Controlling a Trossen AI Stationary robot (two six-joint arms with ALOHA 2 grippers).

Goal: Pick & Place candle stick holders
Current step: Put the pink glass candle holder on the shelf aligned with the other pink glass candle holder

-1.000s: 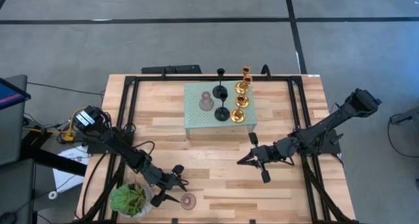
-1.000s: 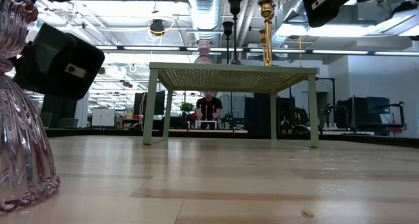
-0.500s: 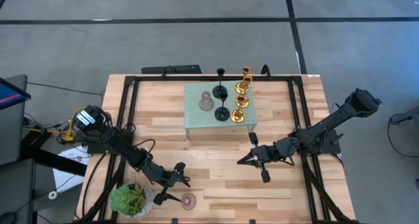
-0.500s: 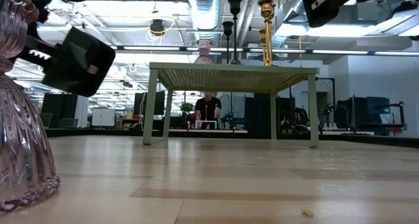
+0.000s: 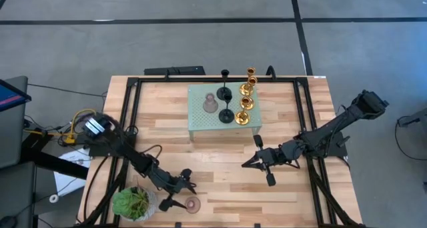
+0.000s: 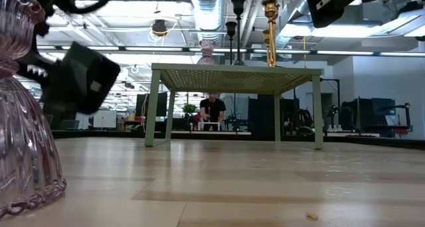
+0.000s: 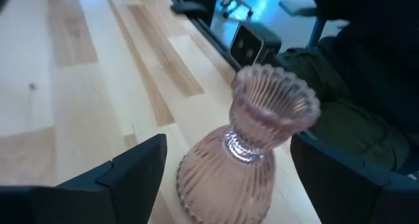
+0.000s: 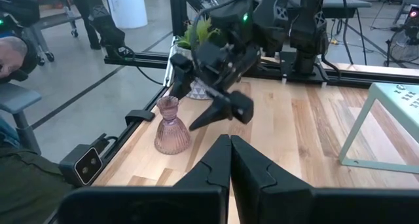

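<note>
A ribbed mauve-pink candle stick holder (image 5: 193, 203) stands upright on its round base near the table's near edge; it also shows in the left wrist view (image 7: 245, 160) and the low view (image 6: 25, 121). My left gripper (image 5: 178, 190) is open beside it. Its fingers (image 7: 134, 168) stand on either side of the holder without touching it. My right gripper (image 5: 245, 163) is shut and empty over the table's middle. A second pink holder (image 5: 210, 105), two black holders (image 5: 226, 115) and gold holders (image 5: 245, 103) stand on the pale green perforated platform (image 5: 200, 127).
A green potted plant (image 5: 132, 203) stands at the near left corner, close behind my left gripper. The platform stands on thin legs (image 6: 157, 107) at the table's far middle. Bare wood lies between the platform and the near edge. A person (image 6: 212, 111) sits in the room far behind.
My left gripper has moved a little at the same height, closing in on the pink holder, with its fingers still spread. My right arm has kept still.
</note>
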